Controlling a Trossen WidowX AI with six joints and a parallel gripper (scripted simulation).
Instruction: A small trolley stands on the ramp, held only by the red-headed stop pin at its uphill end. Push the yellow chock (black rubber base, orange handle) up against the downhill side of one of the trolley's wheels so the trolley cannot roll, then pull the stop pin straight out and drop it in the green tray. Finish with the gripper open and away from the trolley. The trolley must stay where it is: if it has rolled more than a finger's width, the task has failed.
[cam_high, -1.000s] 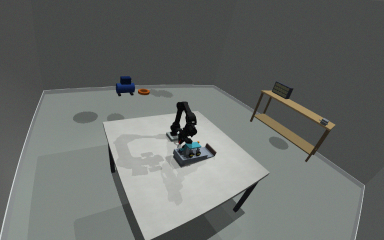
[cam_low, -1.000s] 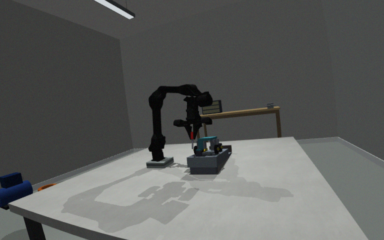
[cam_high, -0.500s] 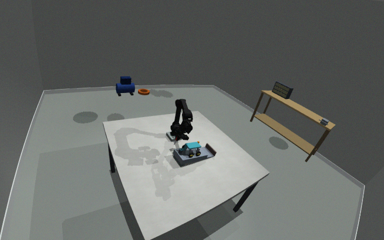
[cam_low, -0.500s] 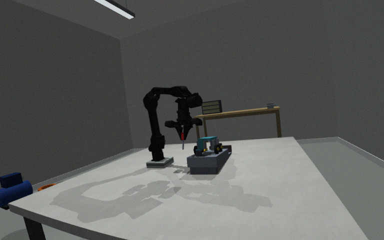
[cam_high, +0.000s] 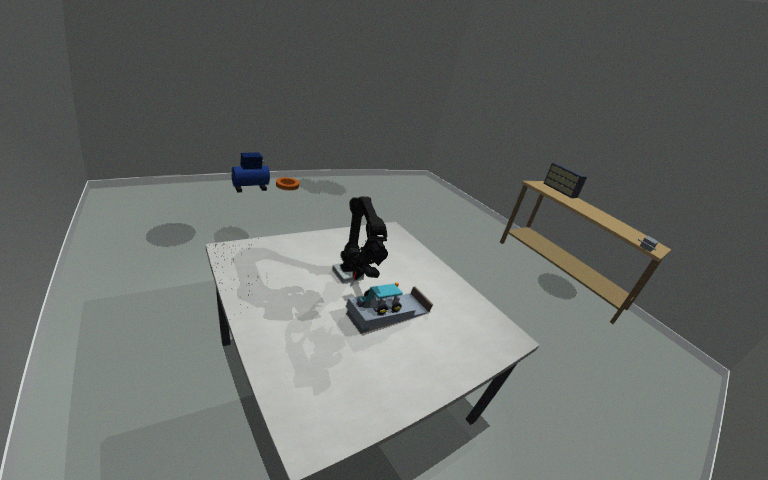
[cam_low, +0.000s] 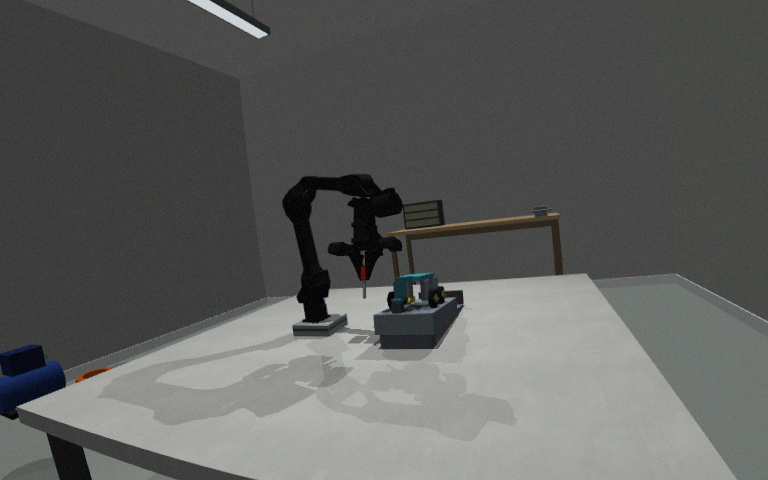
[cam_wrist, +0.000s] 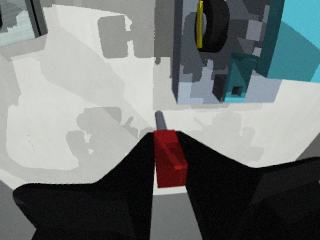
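Note:
My gripper (cam_high: 356, 273) (cam_low: 363, 276) (cam_wrist: 163, 138) is shut on the stop pin (cam_low: 363, 273) (cam_wrist: 171, 162). The pin has a red head and a thin grey shaft that hangs straight down, clear of the table. The gripper hovers just off the uphill end of the grey ramp (cam_high: 368, 324) (cam_low: 412, 329) (cam_wrist: 198, 83). The teal trolley (cam_high: 384, 294) (cam_low: 415, 279) (cam_wrist: 302, 23) stands on the ramp with its black, yellow-hubbed wheel (cam_wrist: 212, 24) close ahead in the wrist view. An orange knob (cam_high: 396, 283), the chock's handle, shows at the trolley's far side. I cannot make out the green tray.
A brown end wall (cam_high: 421, 298) closes the ramp's downhill end. The arm's base plate (cam_high: 341, 273) (cam_low: 320, 324) sits on the white table (cam_high: 396, 384) beside the ramp. A wooden shelf (cam_high: 594, 220), a blue compressor (cam_high: 250, 172) and an orange ring (cam_high: 287, 182) stand off the table.

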